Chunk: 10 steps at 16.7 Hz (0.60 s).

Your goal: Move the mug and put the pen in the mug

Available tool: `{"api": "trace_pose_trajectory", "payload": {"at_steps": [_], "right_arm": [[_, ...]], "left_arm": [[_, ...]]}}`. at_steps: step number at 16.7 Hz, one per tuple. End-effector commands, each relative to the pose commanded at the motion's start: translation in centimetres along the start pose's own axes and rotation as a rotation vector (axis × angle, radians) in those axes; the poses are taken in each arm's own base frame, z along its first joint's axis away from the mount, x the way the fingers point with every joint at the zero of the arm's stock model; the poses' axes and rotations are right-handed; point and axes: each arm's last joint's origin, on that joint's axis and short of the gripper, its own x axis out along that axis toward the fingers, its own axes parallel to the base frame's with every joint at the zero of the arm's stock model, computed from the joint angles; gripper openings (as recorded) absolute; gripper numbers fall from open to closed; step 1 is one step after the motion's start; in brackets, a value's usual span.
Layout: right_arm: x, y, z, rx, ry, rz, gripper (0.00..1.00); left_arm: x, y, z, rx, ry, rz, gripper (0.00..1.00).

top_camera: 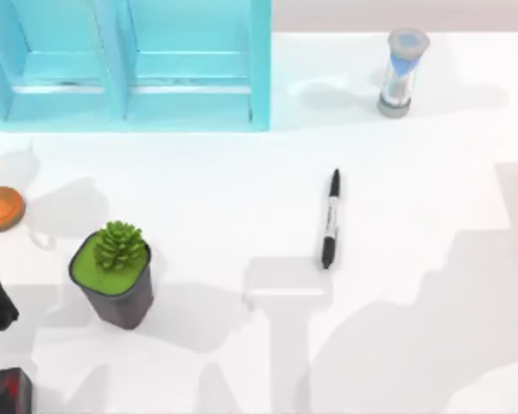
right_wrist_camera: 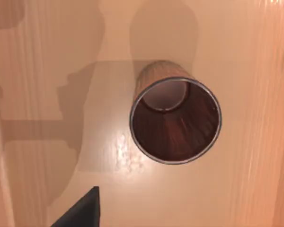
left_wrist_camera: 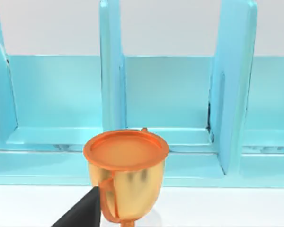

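Hovering over the upright copper mug [right_wrist_camera: 175, 120], the right gripper [right_wrist_camera: 83, 208] seems lined up to lift it. The black marker pen [top_camera: 330, 219] lies mid-table. The left gripper [left_wrist_camera: 83, 213] idles by the orange goblet [left_wrist_camera: 126, 177] at the table's left edge. I cannot tell how either grip stands.

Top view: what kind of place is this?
Probably a rendered desk or tabletop test scene: a white table with a turquoise shelf unit at the back, a pen, an hourglass and a small potted plant scattered on it.
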Motion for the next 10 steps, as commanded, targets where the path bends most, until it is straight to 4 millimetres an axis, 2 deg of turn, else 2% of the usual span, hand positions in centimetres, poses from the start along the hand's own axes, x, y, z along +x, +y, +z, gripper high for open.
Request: {"api": "trace_pose_trajectory", "payload": {"at_steps": [3,10], "right_arm": [[0.66,-1.26,0.75,0.000,0.056,0.028,1.00],[1.20,-1.25,0.86,-0.002,0.061,0.031,1.00]], "left_arm": [[0.00,0.00,0.00,0.000,0.000,0.000,1.00],[0.00,0.00,0.00,0.000,0.000,0.000,1.00]]}}
